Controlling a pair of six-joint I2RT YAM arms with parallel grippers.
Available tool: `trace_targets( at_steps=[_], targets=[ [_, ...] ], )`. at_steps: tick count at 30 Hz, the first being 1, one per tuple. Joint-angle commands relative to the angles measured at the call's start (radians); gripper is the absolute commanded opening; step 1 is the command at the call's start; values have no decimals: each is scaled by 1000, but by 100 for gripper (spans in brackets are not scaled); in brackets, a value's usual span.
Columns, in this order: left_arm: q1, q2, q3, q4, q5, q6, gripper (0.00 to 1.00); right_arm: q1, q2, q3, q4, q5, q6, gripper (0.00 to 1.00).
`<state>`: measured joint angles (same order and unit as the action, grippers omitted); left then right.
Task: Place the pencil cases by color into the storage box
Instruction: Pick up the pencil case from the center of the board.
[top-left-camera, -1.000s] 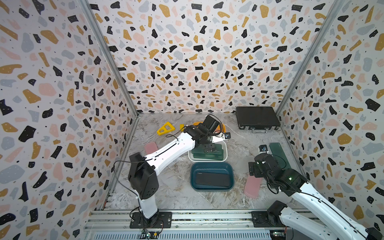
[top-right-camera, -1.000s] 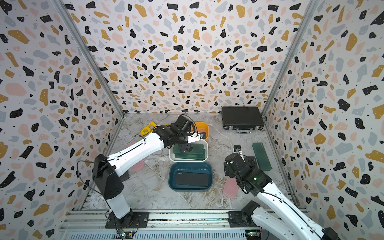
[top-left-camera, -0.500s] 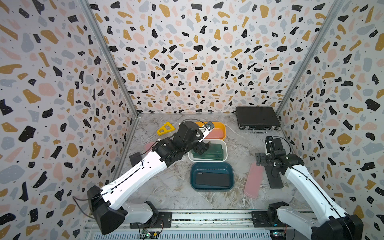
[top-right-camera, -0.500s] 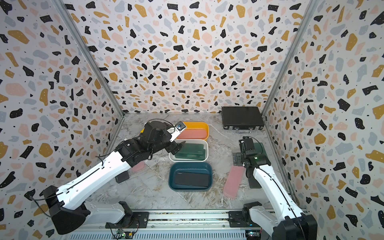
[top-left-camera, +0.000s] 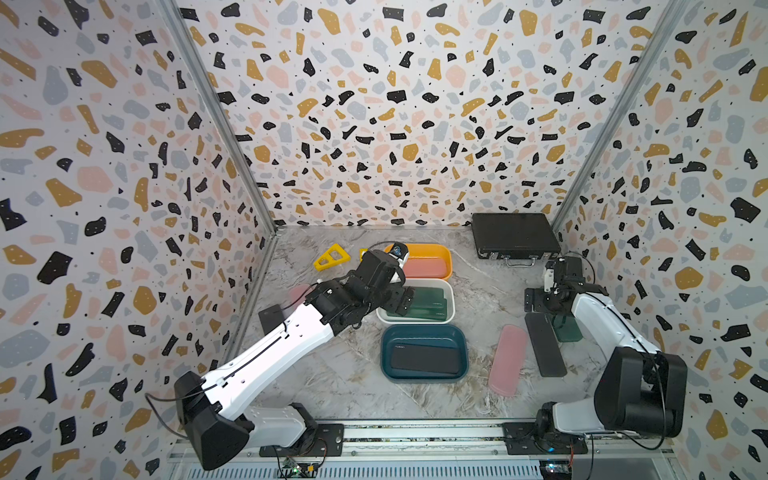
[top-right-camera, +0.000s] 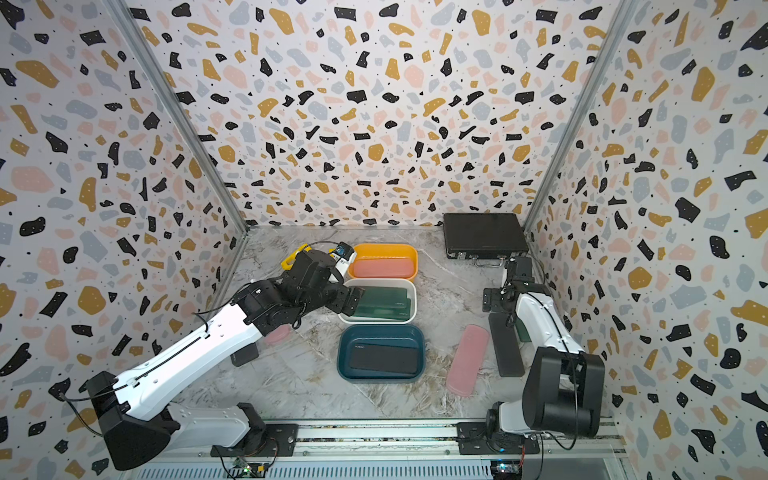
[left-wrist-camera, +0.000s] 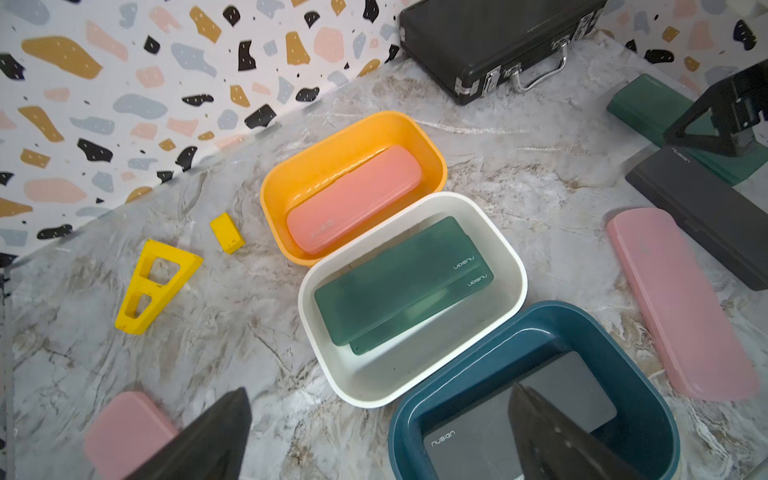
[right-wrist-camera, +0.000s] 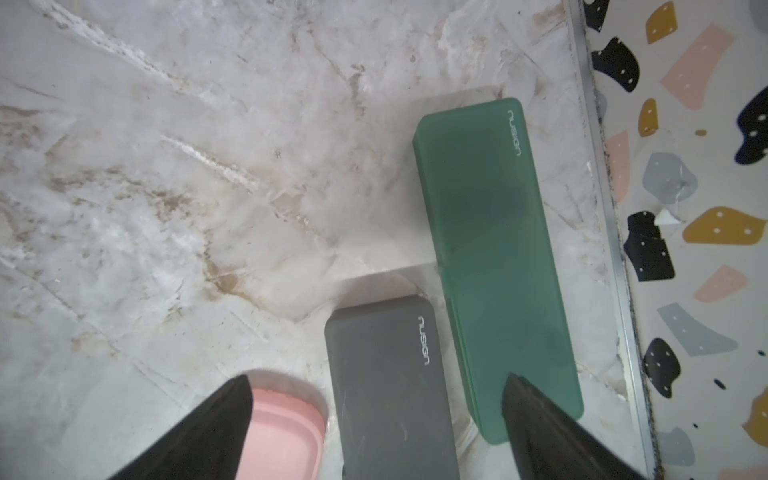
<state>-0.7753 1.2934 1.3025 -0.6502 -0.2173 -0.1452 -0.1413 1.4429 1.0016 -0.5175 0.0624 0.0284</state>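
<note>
The cases are flat, matte slabs with rounded corners. I see a pink case lying in the orange tub. Two green cases are stacked slightly offset in the white tub, with pale lettering at one end. A charcoal case lies flat in the blue tub. The three smooth, round-cornered plastic tubs stand in a tight row on the marble-veined table.

By my right arm three more lie side by side on the table. The loose pink case has the loose black case just beside it. The loose green case is nearest the wall, partly under the arm in both top views. My right pincer hangs above them, jaws spread wide, gripping nothing, one finger over the pink end and the other over the green end.

My left pincer is likewise spread wide and empty, above the white and blue tubs. Beneath that arm lie the left pink case and the left black case, both largely hidden.

Farther back are a yellow triangular frame with two cut-outs and a small yellow block. A ribbed black briefcase with metal latches sits by the back wall.
</note>
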Motion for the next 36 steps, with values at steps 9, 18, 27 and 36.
trace_targets(
  at_steps=[9,18,27,36],
  targets=[
    [24,-10,-50,41,31,-119,100,-78,199,178,30,-4,-88,99],
    [109,65,-76,123,157,-204,100,-121,339,275,25,-1,-138,99],
    [130,140,-77,160,184,-211,100,-147,456,360,1,7,-163,99],
    [134,184,-62,163,189,-220,100,-179,509,362,1,-21,-159,99]
  ],
)
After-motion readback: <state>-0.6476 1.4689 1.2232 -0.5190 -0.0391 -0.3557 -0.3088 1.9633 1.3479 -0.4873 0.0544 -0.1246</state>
